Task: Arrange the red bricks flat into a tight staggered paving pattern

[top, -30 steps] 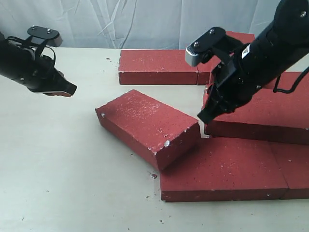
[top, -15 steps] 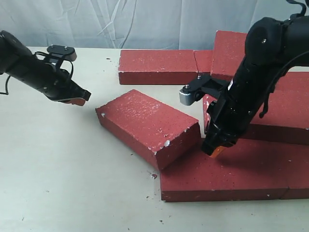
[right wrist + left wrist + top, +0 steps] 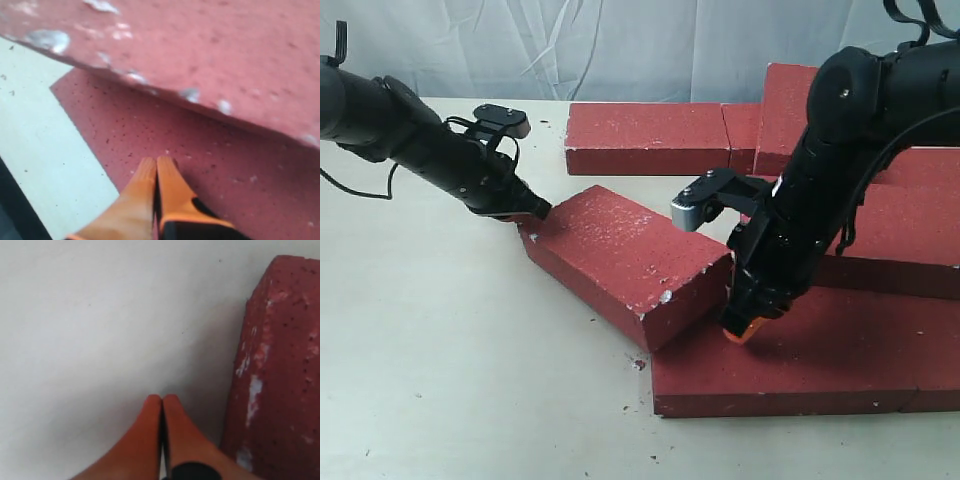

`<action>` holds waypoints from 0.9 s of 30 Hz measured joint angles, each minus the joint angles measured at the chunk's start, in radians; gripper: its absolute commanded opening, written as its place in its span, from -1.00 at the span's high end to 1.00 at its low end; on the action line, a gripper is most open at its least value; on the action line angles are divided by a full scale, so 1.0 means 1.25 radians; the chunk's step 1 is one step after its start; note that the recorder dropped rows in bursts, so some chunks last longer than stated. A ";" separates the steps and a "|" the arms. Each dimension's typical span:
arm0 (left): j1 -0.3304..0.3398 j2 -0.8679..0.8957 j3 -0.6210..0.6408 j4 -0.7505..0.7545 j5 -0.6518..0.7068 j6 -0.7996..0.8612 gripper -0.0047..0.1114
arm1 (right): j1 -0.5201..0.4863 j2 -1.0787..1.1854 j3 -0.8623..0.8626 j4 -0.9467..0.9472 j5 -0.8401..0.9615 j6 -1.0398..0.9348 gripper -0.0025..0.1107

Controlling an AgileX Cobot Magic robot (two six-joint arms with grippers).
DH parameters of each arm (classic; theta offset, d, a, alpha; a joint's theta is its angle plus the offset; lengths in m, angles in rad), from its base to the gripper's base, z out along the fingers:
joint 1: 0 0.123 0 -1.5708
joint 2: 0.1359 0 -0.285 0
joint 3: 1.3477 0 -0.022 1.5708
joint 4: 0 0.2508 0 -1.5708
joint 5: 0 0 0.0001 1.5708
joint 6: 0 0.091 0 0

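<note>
L arm comes in low from the bench's (image 3: 450,350) left edge, stretched almost flat, wrist dipped. The left gripper (image 3: 528,211) has its orange fingers (image 3: 150,430) pressed tight together w/ nothing between them. Its tip is at the far-left corner of the loose brick (image 3: 620,255), touching or a hair off, can't tell which. In the left wrist view that brick's end face (image 3: 280,365) stands just beside the closed tip (image 3: 162,399).

R arm drops from the back-right corner, elbow high, forearm pointing steeply down. The right gripper (image 3: 741,327) is also clamped shut and empty. Its tip is down on or just above the front brick (image 3: 800,350), right beside the loose brick's right end. The right wrist view shows the closed tip (image 3: 156,161) over the front brick's top (image 3: 240,165), w/ the loose brick's edge (image 3: 200,50) close ahead.

Count: 2 arms, 2 grippers. Of the red bricks at least 7 show; the R arm hides some seams, so no exact no.

Loose brick lies skewed mid-bench, its right end at the front brick's left corner, maybe propped on it. Front row lies flat by the near-right edge. A back-row brick (image 3: 645,135) lies along the far edge, a raised brick (image 3: 788,105) right of it, a middle brick (image 3: 890,235) behind the R arm
</note>
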 measured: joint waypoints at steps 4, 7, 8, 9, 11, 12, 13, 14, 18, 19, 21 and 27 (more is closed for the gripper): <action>-0.002 0.000 -0.001 0.000 0.000 0.000 0.92 | 0.040 0.000 -0.015 0.008 -0.012 -0.015 0.97; -0.002 0.000 -0.001 0.000 0.003 0.005 0.92 | 0.051 0.000 -0.029 0.012 -0.047 -0.019 0.97; -0.002 0.000 -0.001 0.000 0.005 0.010 0.92 | 0.053 0.000 -0.032 0.014 -0.061 -0.019 0.97; -0.002 0.000 -0.001 0.000 0.009 0.014 0.92 | 0.053 0.000 -0.035 0.015 -0.086 -0.019 0.97; -0.002 0.000 -0.002 0.004 0.010 0.018 0.92 | 0.053 0.000 -0.035 0.013 -0.117 -0.021 0.97; -0.002 0.000 -0.003 0.005 0.010 0.019 0.92 | 0.053 0.000 -0.035 0.006 -0.140 -0.021 0.97; -0.002 0.000 -0.005 0.007 0.009 0.019 0.92 | 0.053 0.000 -0.035 0.002 -0.154 -0.021 0.97; -0.002 -0.002 -0.004 0.016 0.009 0.021 0.92 | 0.053 0.000 -0.035 -0.002 -0.167 -0.022 0.97; 0.006 -0.027 -0.004 0.064 0.014 0.024 0.92 | 0.053 0.000 -0.035 -0.022 -0.237 -0.022 0.97; 0.006 -0.035 -0.004 0.075 0.017 0.024 0.92 | 0.053 0.000 -0.035 -0.026 -0.252 -0.022 0.97; 0.010 -0.056 -0.004 0.098 0.022 0.023 0.92 | 0.053 0.000 -0.035 -0.038 -0.279 -0.022 0.97; 0.018 -0.086 0.002 0.120 0.011 0.003 0.92 | 0.048 0.002 -0.032 -0.083 -0.380 -0.022 0.97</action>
